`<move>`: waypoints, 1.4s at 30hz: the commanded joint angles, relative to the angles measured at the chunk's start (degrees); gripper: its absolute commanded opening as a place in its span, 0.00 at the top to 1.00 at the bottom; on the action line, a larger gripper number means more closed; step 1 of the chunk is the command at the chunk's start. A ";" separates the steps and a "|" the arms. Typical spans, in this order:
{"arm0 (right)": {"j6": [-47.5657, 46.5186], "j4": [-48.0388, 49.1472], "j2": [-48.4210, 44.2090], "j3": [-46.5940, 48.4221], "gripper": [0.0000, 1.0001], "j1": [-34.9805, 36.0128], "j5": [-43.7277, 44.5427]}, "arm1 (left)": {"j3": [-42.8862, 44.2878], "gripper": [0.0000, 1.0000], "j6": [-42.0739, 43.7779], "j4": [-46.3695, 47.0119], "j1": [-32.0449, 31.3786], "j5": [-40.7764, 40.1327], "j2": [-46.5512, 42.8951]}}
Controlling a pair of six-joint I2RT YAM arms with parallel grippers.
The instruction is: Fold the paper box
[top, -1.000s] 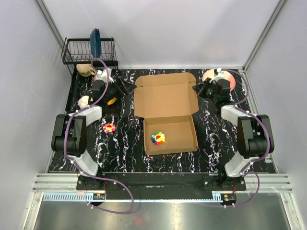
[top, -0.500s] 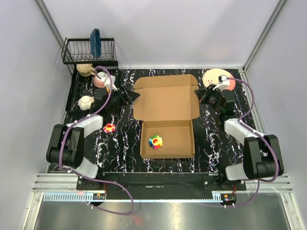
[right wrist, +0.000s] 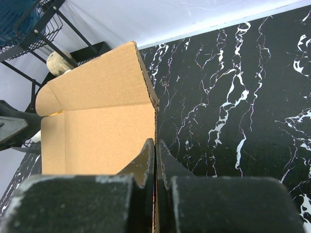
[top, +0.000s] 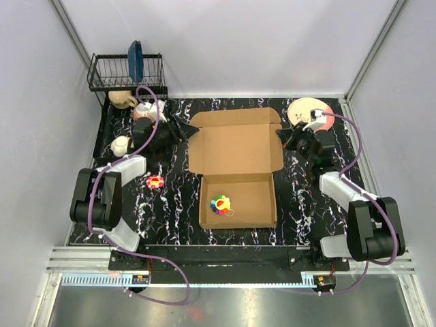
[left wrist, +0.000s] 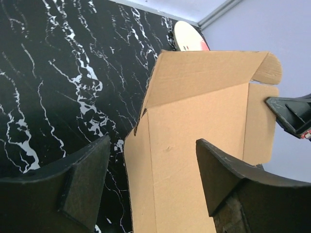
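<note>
The paper box [top: 240, 193] lies in the middle of the table, its base tray open and its lid panel [top: 236, 144] tilted up at the far side. A multicoloured flower toy [top: 220, 204] sits inside the tray. My left gripper [top: 182, 129] is open at the lid's left edge. In the left wrist view [left wrist: 153, 141] its fingers stand either side of the cardboard [left wrist: 194, 107] without touching it. My right gripper [top: 283, 140] is shut on the lid's right side flap. In the right wrist view [right wrist: 155, 141] the cardboard edge [right wrist: 97, 131] runs between the closed fingers.
A second flower toy [top: 155, 182] lies left of the box. A black dish rack [top: 109, 73] with a blue plate [top: 135, 60] stands at the back left, with a teapot and cups [top: 122, 100] by it. A pink plate [top: 306, 107] sits at the back right.
The box has slid slightly left and nearer, and its lid has tilted up. My right gripper now grips the lid's right flap. My left gripper has moved in to the lid's left edge.
</note>
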 commanded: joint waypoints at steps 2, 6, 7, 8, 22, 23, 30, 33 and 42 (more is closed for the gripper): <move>-0.42 0.35 -2.87 0.60 1.00 0.38 -1.07 | 7.29 0.31 5.99 -8.57 2.25 9.94 0.57; -0.68 -1.14 -2.70 1.40 1.00 0.55 -1.42 | 12.38 0.35 14.25 -23.34 2.34 9.15 0.48; -0.77 -1.32 -2.70 1.40 1.00 0.55 -1.51 | 14.57 0.36 15.23 -28.42 2.34 9.14 0.65; -0.77 -1.49 -2.70 1.40 1.00 0.64 -1.60 | 15.37 0.38 15.76 -30.29 2.34 9.06 1.00; -1.91 -1.67 -2.52 0.87 1.00 1.70 -1.42 | 19.61 0.42 19.72 -43.85 0.76 5.46 6.10; -1.91 -1.76 -2.43 0.87 1.00 1.78 -1.42 | 19.25 0.43 19.72 -43.41 0.67 5.37 5.58; -1.91 -1.58 -2.26 0.96 1.00 1.70 -1.25 | 18.37 0.55 19.46 -41.92 0.76 5.19 4.61; -1.91 -1.67 -2.17 0.61 1.00 1.70 -1.07 | 17.85 0.62 19.19 -41.13 0.67 5.36 3.90; -2.17 -2.02 -2.43 0.60 1.00 1.96 -0.89 | 15.82 0.81 17.88 -38.05 0.67 6.42 2.15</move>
